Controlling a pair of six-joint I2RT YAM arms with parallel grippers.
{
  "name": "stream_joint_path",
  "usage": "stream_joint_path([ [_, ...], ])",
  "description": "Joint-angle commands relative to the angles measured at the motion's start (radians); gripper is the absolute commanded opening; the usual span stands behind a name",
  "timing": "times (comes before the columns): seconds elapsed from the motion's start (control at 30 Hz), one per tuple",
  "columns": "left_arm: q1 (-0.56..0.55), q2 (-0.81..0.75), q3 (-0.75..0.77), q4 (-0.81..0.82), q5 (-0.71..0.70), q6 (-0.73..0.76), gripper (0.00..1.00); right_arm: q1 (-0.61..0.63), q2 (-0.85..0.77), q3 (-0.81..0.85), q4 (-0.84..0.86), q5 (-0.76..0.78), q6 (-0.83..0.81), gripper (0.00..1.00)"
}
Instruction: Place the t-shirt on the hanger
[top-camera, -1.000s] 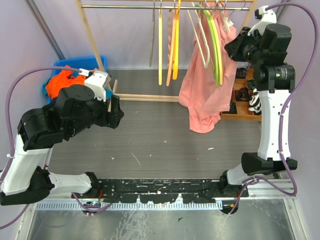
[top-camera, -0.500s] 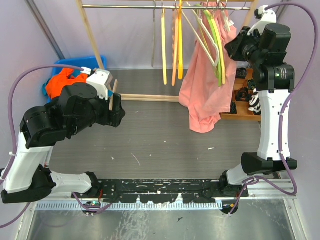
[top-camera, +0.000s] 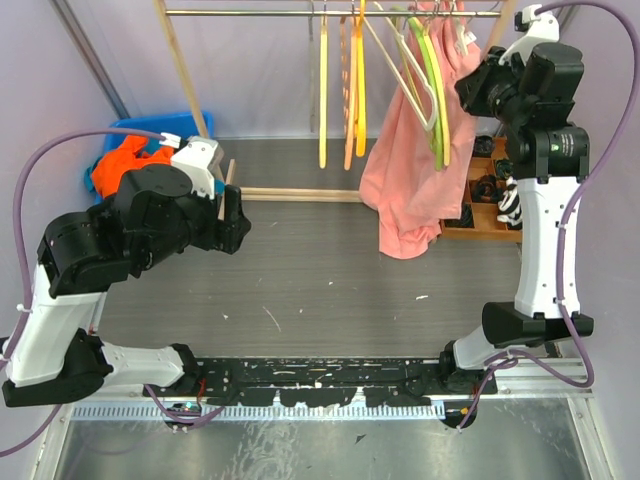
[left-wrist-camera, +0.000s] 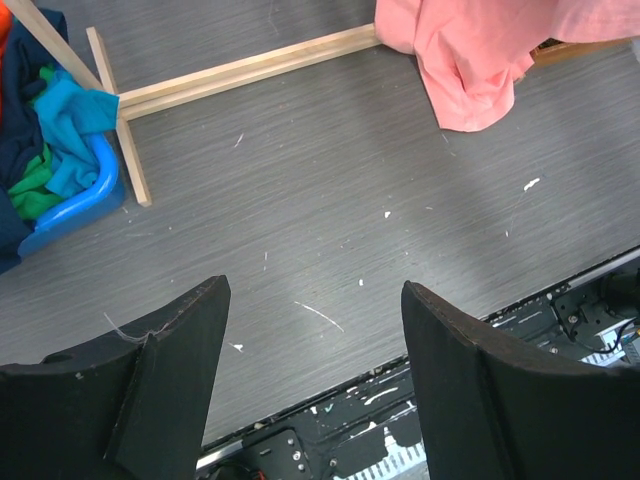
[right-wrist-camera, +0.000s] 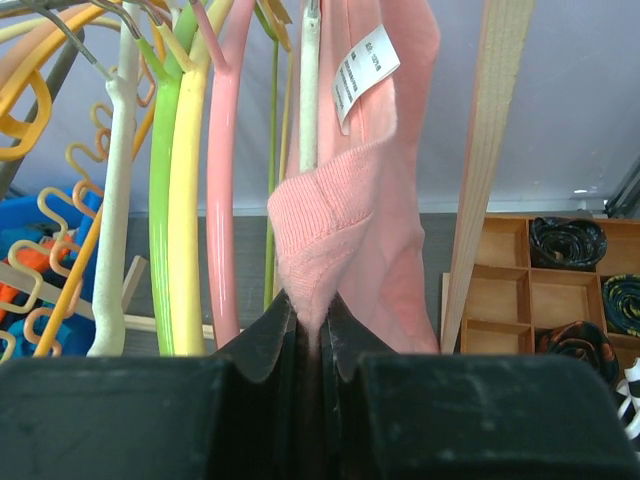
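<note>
The t-shirt (top-camera: 405, 175) is plain salmon-pink, its label (right-wrist-camera: 365, 72) white with dark print. The hanger (right-wrist-camera: 310, 100) is cream-white; a green hanger (right-wrist-camera: 163, 200), yellow hanger (right-wrist-camera: 190, 220), pink hanger (right-wrist-camera: 228, 200) and orange hanger (right-wrist-camera: 40, 110) hang alongside. The worktop (left-wrist-camera: 300, 230) is dark grey wood-grain, flecked white. The bin (left-wrist-camera: 85, 205) is blue, with an orange garment (top-camera: 120, 165) and teal cloth (left-wrist-camera: 75, 110). The left pincer (left-wrist-camera: 315, 380) and right pincer (right-wrist-camera: 310, 330) are black.

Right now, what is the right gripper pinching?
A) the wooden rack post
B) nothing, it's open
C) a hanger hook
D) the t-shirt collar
D: in the right wrist view the right gripper is closed on the ribbed collar of the t-shirt, with pink fabric bunched between its fingertips.
</note>
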Motion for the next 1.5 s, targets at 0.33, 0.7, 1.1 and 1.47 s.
stream_joint_path([
  [0.33, 0.005, 0.005, 0.044, -0.020, 0.015, -0.008, 0.76, 0.002, 0.022, 0.045, 0.201, 0.011, -0.033, 0.01],
  [0.7, 0.005, 0.000, 0.046, -0.019, 0.031, -0.019, 0.74, 0.024, -0.010, -0.044, 0.210, 0.026, -0.053, 0.01],
  [1.1, 0.005, 0.017, 0.077, -0.030, 0.050, -0.016, 0.74, 0.026, 0.008, -0.003, 0.214, 0.041, -0.042, 0.01],
  [1.47, 0.005, 0.045, 0.146, -0.079, 0.070, -0.007, 0.73, 0.132, 0.021, -0.031, 0.318, 0.221, 0.020, 0.01],
])
